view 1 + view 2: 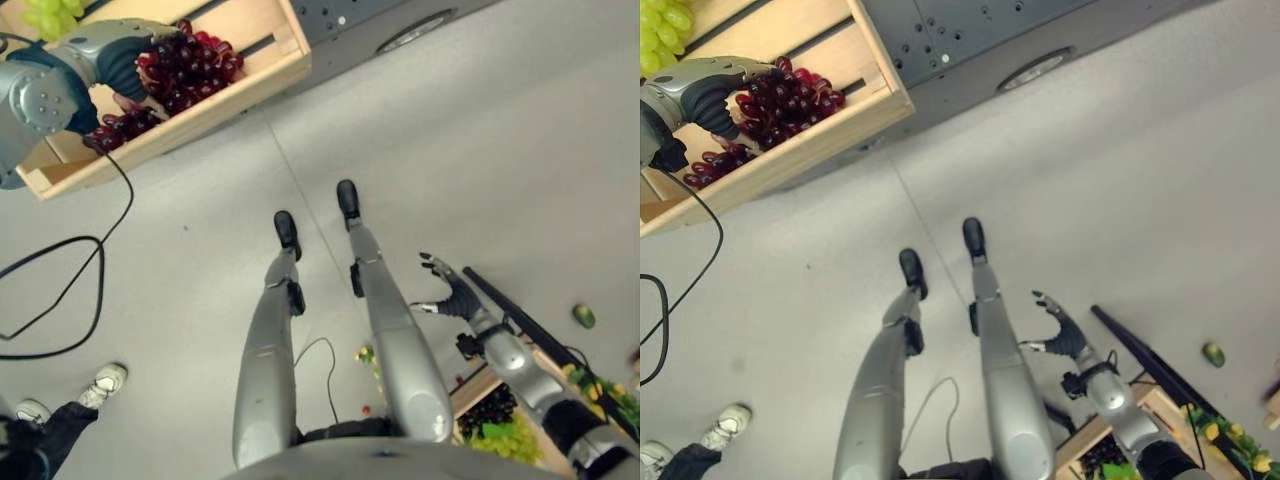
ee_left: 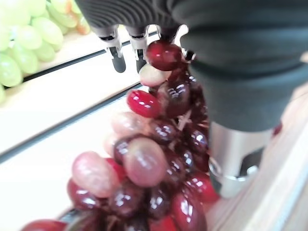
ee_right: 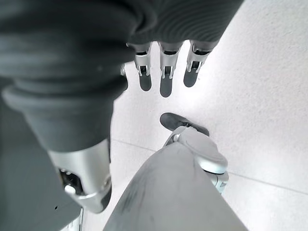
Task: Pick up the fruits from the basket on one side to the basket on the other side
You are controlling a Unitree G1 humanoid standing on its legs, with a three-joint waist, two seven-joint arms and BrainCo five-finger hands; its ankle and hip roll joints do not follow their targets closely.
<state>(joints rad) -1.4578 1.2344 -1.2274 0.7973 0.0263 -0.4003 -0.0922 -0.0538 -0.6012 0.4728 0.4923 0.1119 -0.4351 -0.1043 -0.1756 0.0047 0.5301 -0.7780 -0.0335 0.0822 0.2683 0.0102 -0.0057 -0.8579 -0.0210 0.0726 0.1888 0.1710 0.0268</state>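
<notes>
My left hand is inside a wooden crate at the upper left, open around a bunch of red grapes. In the left wrist view the bunch lies between the fingers and the thumb. More red grapes trail along the crate's near wall. Green grapes lie in the crate's far corner. My right hand hovers open and empty over the floor at the lower right, just above a second wooden basket that holds dark grapes, green grapes and yellow fruit.
A small green fruit lies on the grey floor at the right, and a few small fruits lie near the basket. A person's white shoes stand at the lower left. A dark cabinet stands behind the crate.
</notes>
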